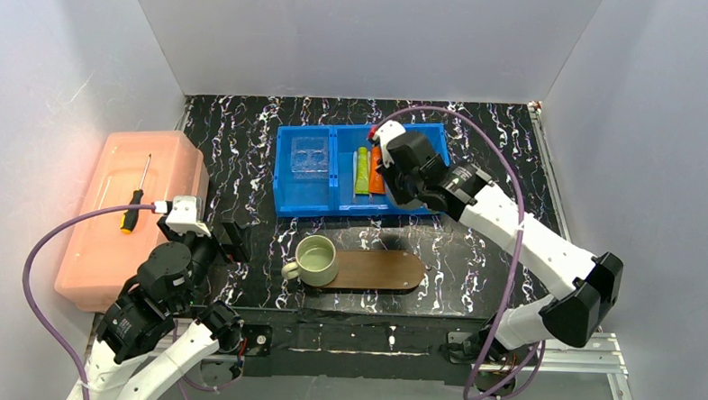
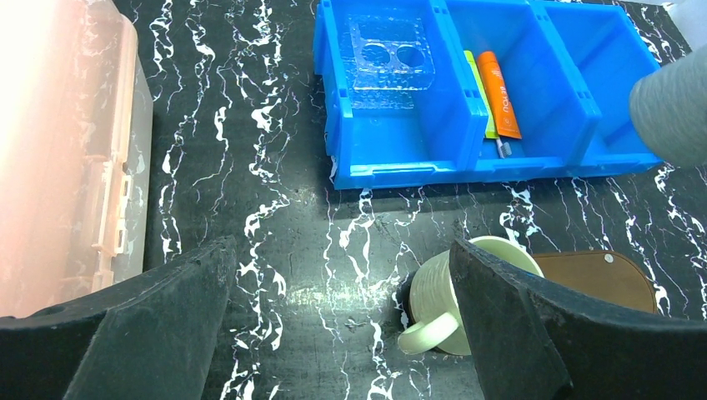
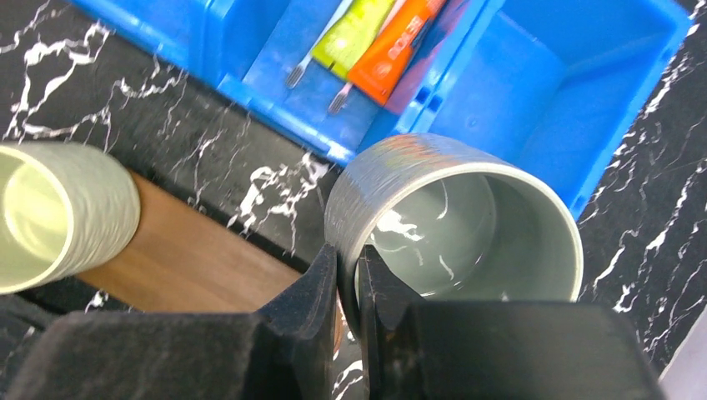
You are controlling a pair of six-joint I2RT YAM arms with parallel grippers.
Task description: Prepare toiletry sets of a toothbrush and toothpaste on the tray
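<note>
The lime-green tube point(image 1: 362, 171) and the orange tube point(image 1: 376, 169) lie side by side in the middle compartment of the blue bin point(image 1: 307, 202). Both tubes also show in the right wrist view, green point(image 3: 354, 33) and orange point(image 3: 390, 52), with two thin toothbrush heads point(image 3: 295, 76) poking out beneath them. The brown wooden tray point(image 1: 379, 270) lies in front of the bin with a pale green mug point(image 1: 316, 260) on its left end. My right gripper point(image 3: 348, 262) is shut on the rim of a grey mug point(image 3: 392, 179), held above the bin's front edge. My left gripper point(image 2: 338, 333) is open and empty, left of the green mug.
A clear plastic holder point(image 1: 312, 155) sits in the bin's left compartment. A pink lidded box point(image 1: 105, 243) with a screwdriver point(image 1: 136, 195) on top stands at the left. White walls enclose the black marbled table.
</note>
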